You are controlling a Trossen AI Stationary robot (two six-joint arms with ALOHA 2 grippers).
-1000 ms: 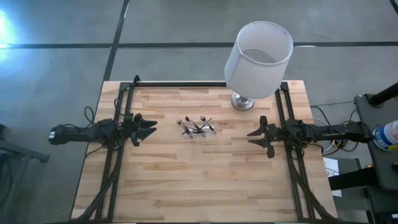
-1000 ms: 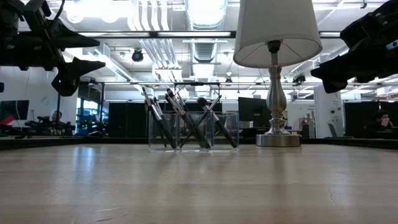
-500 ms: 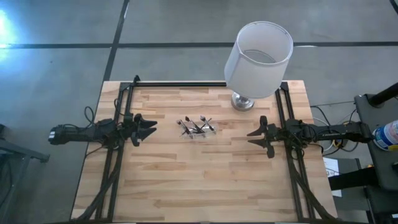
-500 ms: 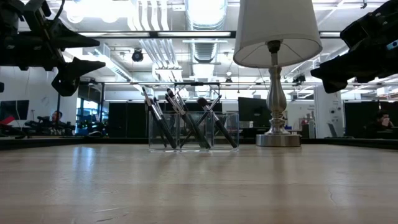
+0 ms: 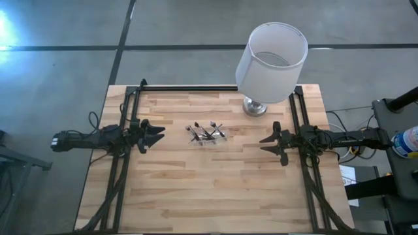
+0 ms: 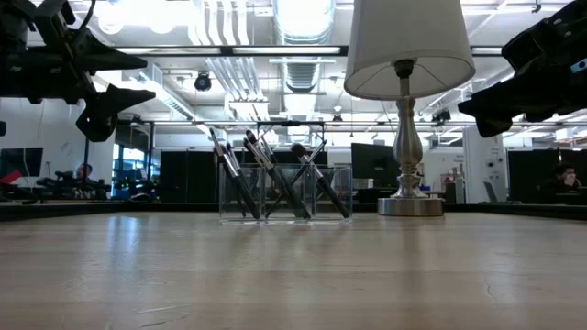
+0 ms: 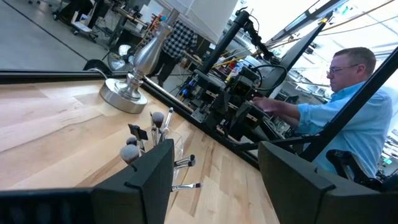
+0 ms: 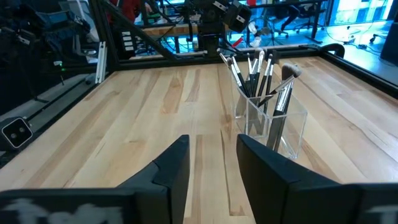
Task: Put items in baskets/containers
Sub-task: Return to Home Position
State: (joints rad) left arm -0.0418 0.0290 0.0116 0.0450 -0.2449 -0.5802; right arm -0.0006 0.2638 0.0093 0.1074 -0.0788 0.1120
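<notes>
About ten thin makeup brushes point(image 6: 275, 179) with silvery shafts and dark ends stand crossed, heads up, inside a small clear plastic organizer point(image 6: 284, 194) at the middle of the pale wooden plank desk point(image 5: 215, 189). A white drum-shaded lamp point(image 5: 271, 62) on a silver base stands near it, toward the far edge. None of the brushes lies loose on the boards.

The left pincer point(image 5: 157, 136) hovers above the desk's left side, well apart from the organizer, its two dark fingers spread and holding nothing. The right pincer point(image 5: 264, 145) mirrors it on the right side, also spread and empty.

The brushes look light and stiff, with smooth shafts likely to slip, so the best hold would be across the mid-shaft, clear of the soft bristles. The organizer looks rigid but light and apt to slide or tip. It is best taken by one wall at the rim.
</notes>
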